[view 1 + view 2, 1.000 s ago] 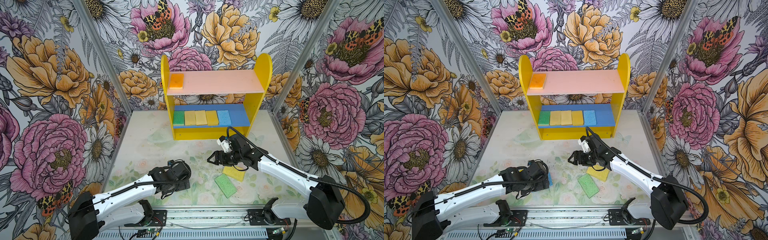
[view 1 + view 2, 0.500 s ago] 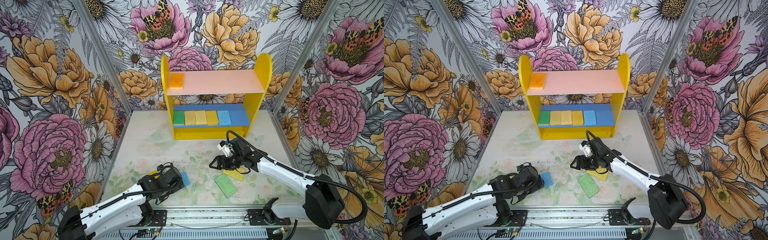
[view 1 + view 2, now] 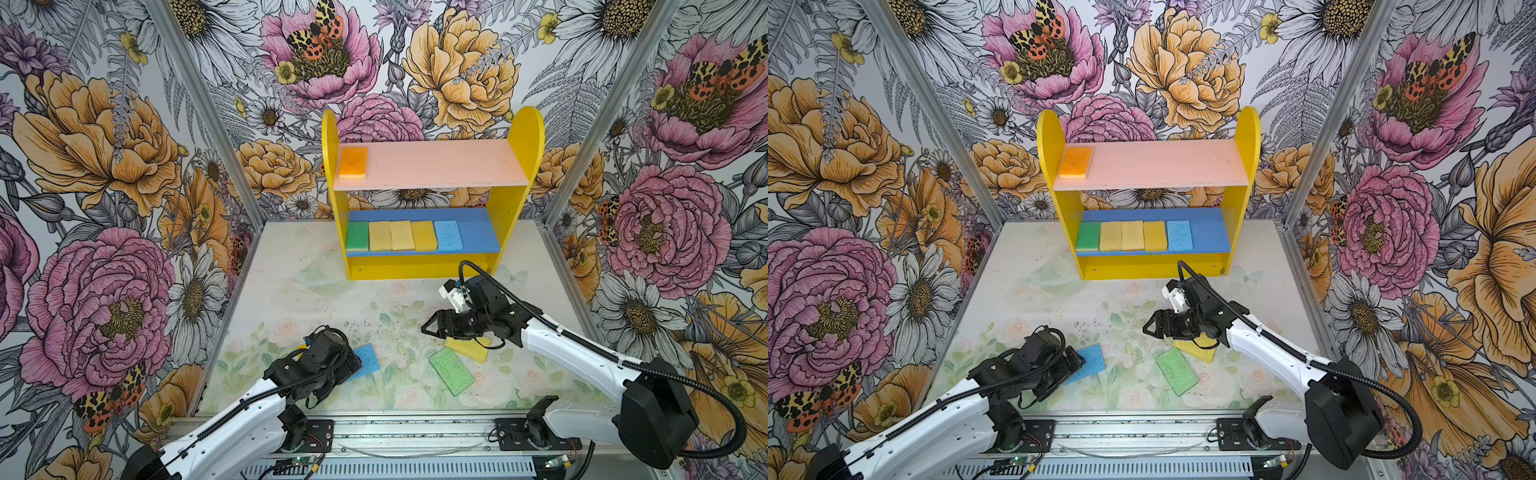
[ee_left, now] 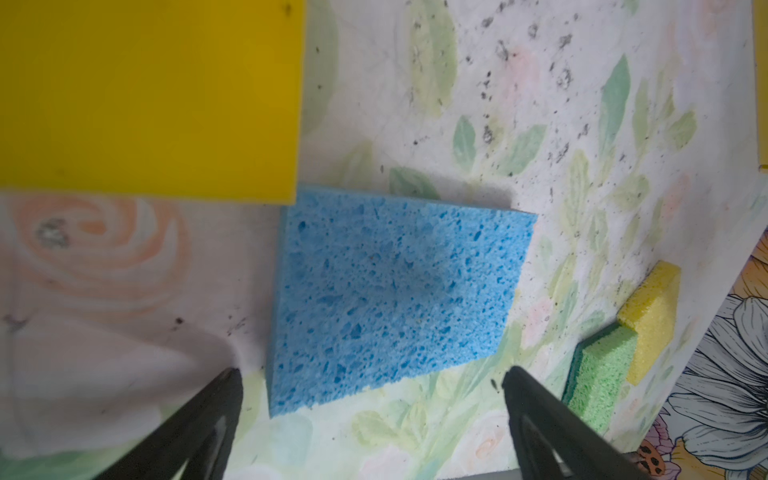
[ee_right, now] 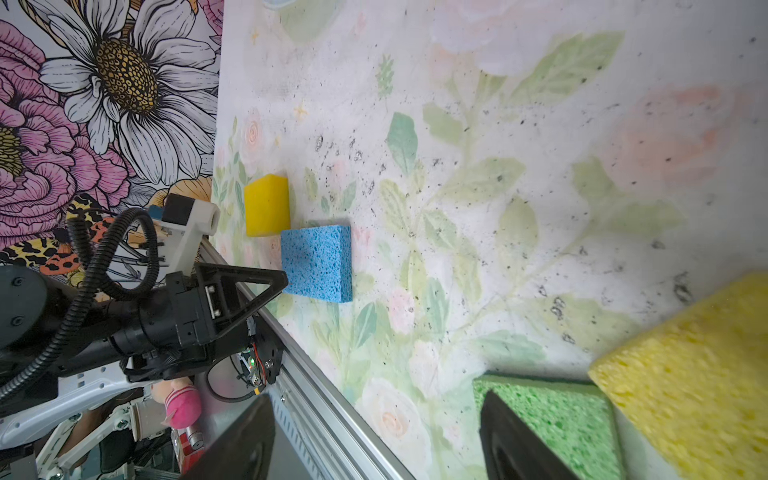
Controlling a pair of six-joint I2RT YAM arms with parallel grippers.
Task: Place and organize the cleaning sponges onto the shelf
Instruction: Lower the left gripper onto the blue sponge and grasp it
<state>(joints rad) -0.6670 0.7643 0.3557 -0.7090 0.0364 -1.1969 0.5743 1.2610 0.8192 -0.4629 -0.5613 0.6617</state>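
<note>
On the table (image 4: 540, 104), blue sponge (image 4: 395, 291) lies just beyond the spread left pincer (image 4: 370, 374).

Shelf (image 3: 510, 216) behind — loose sponges (image 3: 451, 370) before it

1. Both top views are bright, evenly lit and sharp; shadows are soft and faint.
2. In the left wrist view the close yellow sponge (image 4: 145, 95) is out of focus.
3. The right wrist view blurs toward its edges.

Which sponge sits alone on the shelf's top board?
The orange rectangular foam sponge, at the pink upper board's left end; five others line the blue lower board.
</note>
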